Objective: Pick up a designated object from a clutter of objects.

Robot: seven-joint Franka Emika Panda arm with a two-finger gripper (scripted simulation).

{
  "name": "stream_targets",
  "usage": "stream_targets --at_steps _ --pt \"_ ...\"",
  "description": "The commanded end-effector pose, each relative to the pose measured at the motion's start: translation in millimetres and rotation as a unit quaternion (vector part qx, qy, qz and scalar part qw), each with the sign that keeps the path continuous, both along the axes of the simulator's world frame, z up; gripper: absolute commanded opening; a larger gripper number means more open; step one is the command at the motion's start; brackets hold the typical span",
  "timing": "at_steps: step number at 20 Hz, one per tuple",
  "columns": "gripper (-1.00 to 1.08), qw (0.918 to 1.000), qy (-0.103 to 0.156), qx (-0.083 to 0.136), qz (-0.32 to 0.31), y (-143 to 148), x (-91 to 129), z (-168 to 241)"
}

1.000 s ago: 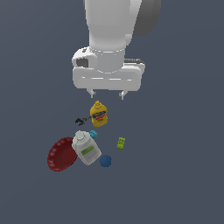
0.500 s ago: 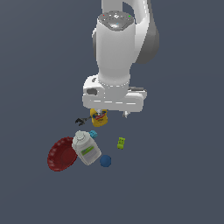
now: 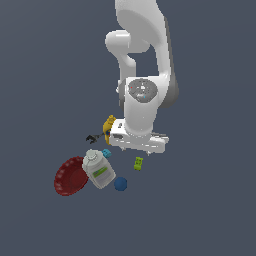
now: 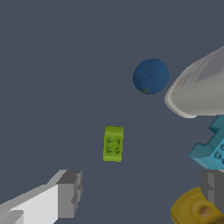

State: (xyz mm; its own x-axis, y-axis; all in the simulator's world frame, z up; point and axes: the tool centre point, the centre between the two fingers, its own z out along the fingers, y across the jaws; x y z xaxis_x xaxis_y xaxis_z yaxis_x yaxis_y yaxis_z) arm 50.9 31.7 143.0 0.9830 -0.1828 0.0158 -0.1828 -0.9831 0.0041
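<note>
Your tool has come down a long way in the last second: it hung high above the clutter and now sits low, just over the worktop, with the arm folded over it. Its fingers are spread wide and grasp nothing, one on each side in the wrist view.

Between and just beyond those fingers lies the lime-green brick, studs up, flat on the worktop and apart from everything else. In the exterior view the lime-green brick sits just below the tool's lower edge, so you are close but, by my reading, not yet centred over it.

Next out you have the cyan notched brick and the yellow mustard bottle near one finger, then the white bottle, then the blue ball farthest along. The dark red bowl and black wrench lie off on the exterior view's left, well clear.

The descent looks nearly done. You likely need a small shift to bring the brick between the fingers before closing, and watch the finger beside the cyan brick.
</note>
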Motion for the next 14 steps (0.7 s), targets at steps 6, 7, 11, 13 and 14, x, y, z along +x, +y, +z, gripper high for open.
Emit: stream_targets --at_steps 6,7,11,13,14 --pt "1.00 0.9997 0.005 0.003 -0.024 14.1 -2.9 -59.3" --pt "1.00 0.9996 0.006 0.003 -0.026 15.3 -3.5 -64.3" --pt "1.00 0.9995 0.007 0.004 -0.032 18.3 -5.4 -77.5" --pt "1.00 0.9994 0.007 0.004 -0.033 18.9 -5.8 -80.1" --pt "1.00 0.9994 0.007 0.004 -0.033 19.1 -5.9 -80.4"
